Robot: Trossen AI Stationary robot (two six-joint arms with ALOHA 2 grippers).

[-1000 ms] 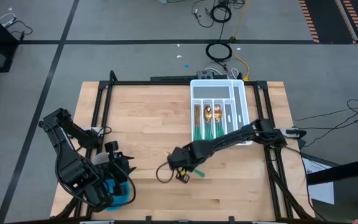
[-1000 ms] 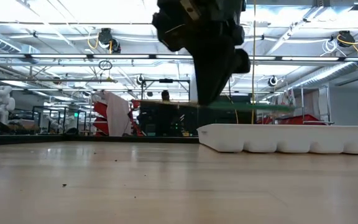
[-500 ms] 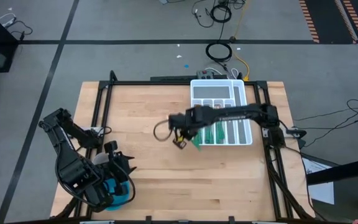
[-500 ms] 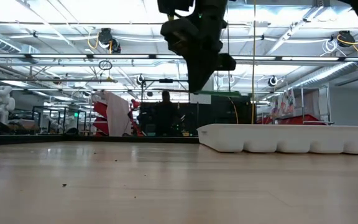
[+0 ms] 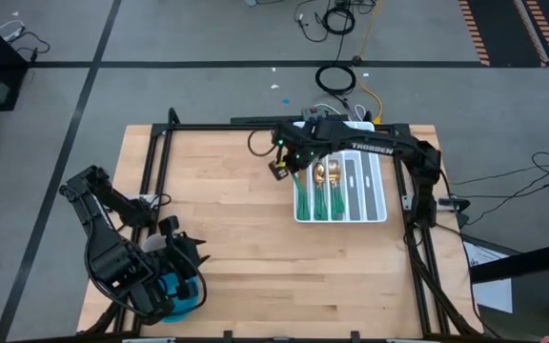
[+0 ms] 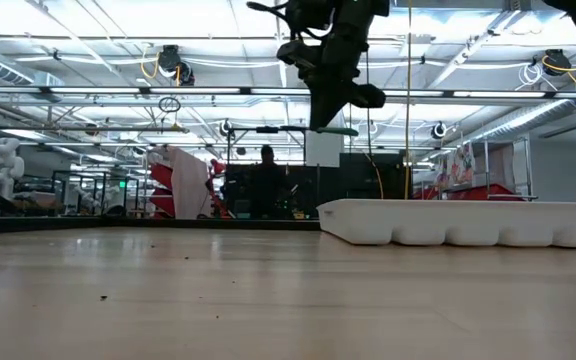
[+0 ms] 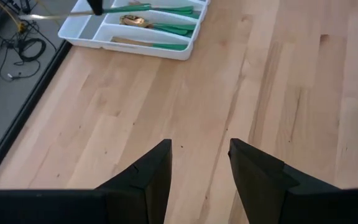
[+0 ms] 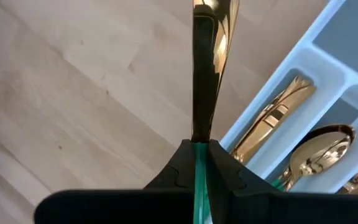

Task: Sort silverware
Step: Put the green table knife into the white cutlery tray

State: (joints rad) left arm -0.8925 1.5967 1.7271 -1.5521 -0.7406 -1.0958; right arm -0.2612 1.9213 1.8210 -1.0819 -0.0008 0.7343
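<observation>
Right wrist view shows our right gripper (image 8: pixel 199 155) pinching a knife (image 8: pixel 207 68) by its green handle above the white tray (image 5: pixel 381 191); our left gripper (image 7: pixel 199 171) waits spread.

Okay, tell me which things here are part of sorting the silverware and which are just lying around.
Part of the job:
- knife held in the right gripper
- silverware already in the white tray

Just lying about:
- cables on the floor
- left gripper, open, idle over bare table

I see even, bright overhead light, ceiling strips (image 6: pixel 88 20) glaring, soft shadows on the surface (image 5: pixel 227 219), near wood blurred.
</observation>
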